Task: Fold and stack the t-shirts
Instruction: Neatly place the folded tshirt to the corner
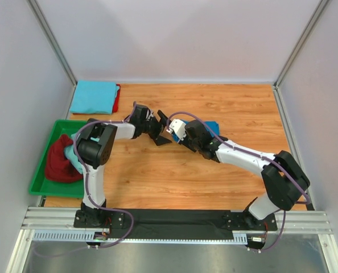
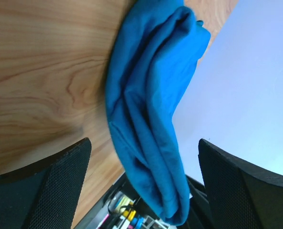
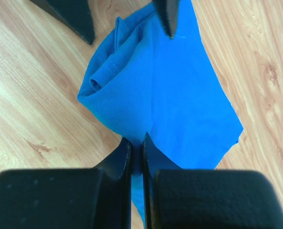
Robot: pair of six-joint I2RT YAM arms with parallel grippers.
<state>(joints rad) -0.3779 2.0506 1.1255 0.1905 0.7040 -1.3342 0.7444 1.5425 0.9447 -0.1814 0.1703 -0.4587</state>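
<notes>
One blue shirt point(image 3: 179, 95), edge pinched in closed right gripper point(image 3: 136, 143), left gripper point(image 2: 144, 143) wide open astride it: advise lifting gently, folds aligned.

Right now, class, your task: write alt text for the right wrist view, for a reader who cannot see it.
The right hand is shut on the near edge of a bunched royal blue t-shirt over a wooden table. At the top, the open left hand straddles the shirt's far end, its dark fingertips well apart.
</notes>
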